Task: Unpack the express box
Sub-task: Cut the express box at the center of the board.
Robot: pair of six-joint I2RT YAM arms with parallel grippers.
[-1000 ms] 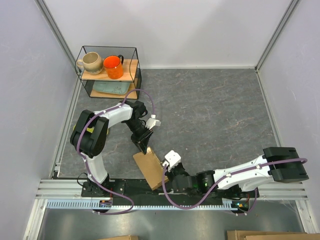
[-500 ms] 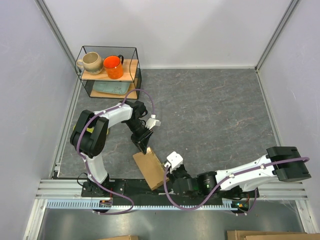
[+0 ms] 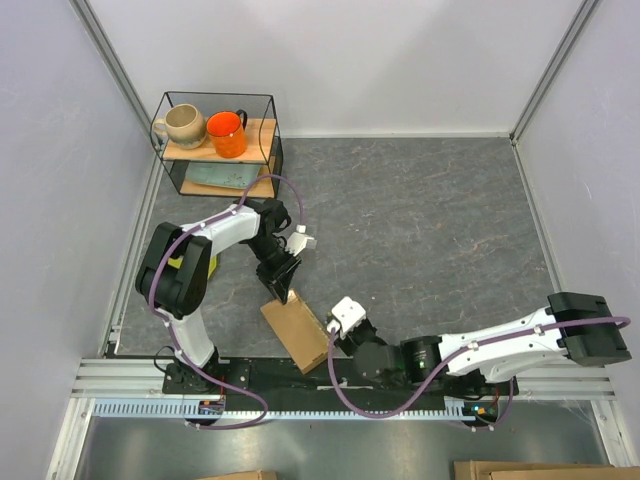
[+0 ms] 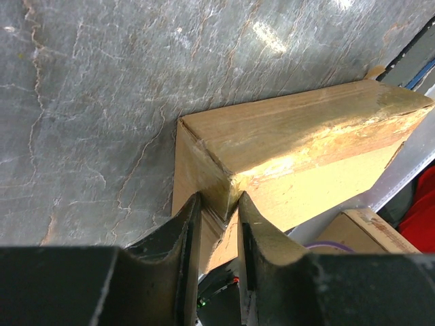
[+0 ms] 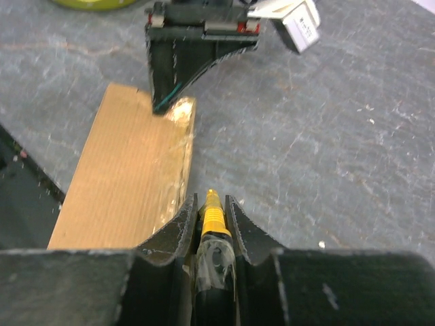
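Note:
The express box [image 3: 296, 334], flat brown cardboard with clear tape along its edge, lies at the near edge of the table. My left gripper [image 3: 279, 291] comes down on its far corner. In the left wrist view the box [image 4: 299, 149] has that corner pinched between the fingers [image 4: 185, 234], so the left gripper [image 4: 216, 216] is shut on it. My right gripper [image 5: 211, 204] sits just right of the box [image 5: 122, 176] and is shut on a thin yellow-tipped tool [image 5: 212, 216], whose tip points along the taped edge. From above the right gripper [image 3: 333, 346] is beside the box's right side.
A wire shelf [image 3: 274, 150] stands at the back left with a beige mug [image 3: 183, 125], an orange mug [image 3: 227, 133] and a green plate [image 3: 220, 177] below. The black rail [image 3: 400, 388] runs along the table's near edge. Cardboard boxes [image 3: 520, 470] lie on the floor.
The left gripper and the box's far end have shifted slightly left. The right arm's elbow has swung further right, its gripper staying beside the box.

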